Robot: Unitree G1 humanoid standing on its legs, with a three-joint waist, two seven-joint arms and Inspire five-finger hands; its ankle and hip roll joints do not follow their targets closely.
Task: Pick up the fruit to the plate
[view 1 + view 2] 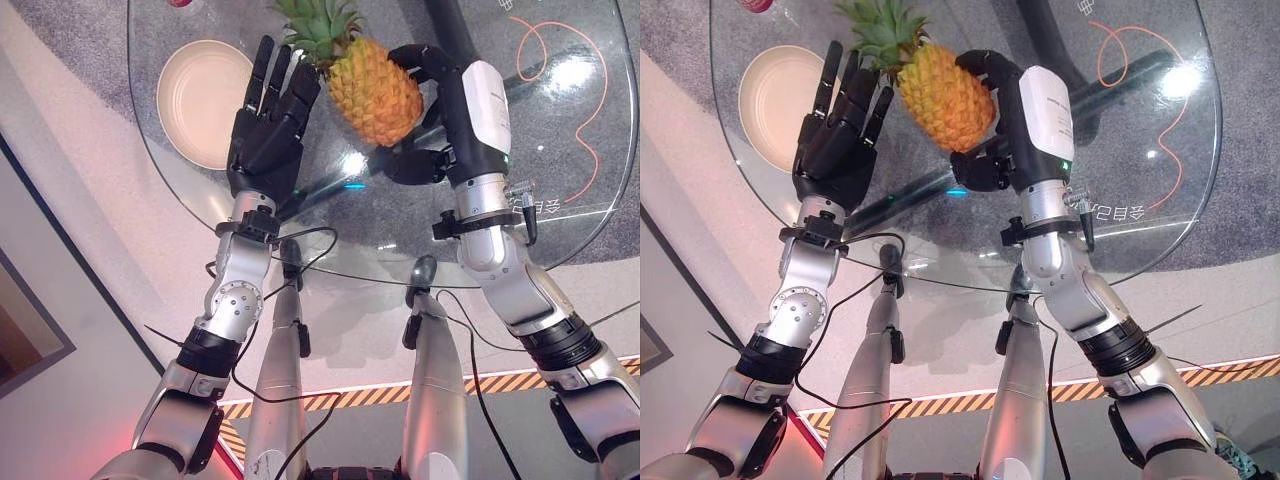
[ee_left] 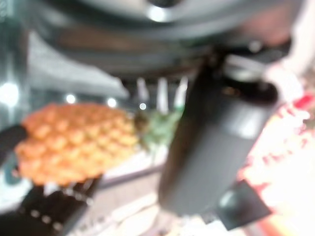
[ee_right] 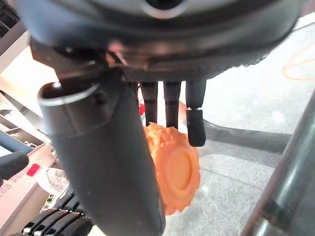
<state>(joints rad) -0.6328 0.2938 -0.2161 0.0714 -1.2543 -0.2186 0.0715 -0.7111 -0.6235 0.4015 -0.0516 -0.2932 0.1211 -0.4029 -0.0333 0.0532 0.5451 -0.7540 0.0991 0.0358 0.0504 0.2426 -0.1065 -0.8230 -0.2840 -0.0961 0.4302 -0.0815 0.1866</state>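
Observation:
A pineapple [image 1: 375,90] with a green leafy crown is held over the round glass table [image 1: 560,215], crown pointing away from me. My right hand [image 1: 450,120] is shut on it, fingers curled over its far side and thumb under its near side; its own wrist view shows the pineapple's base [image 3: 174,172] past the fingers. My left hand [image 1: 268,130] is open, fingers straight, just left of the fruit and by the crown. A cream plate [image 1: 195,95], with nothing on it, lies on the glass left of that hand. The left wrist view shows the pineapple [image 2: 74,142] beside the thumb [image 2: 211,147].
A red object [image 1: 180,2] sits on the table behind the plate. Through the glass I see grey carpet and the table's dark base [image 1: 455,25]; an orange line is drawn on the glass at the right. Striped hazard tape [image 1: 330,400] marks the floor near me.

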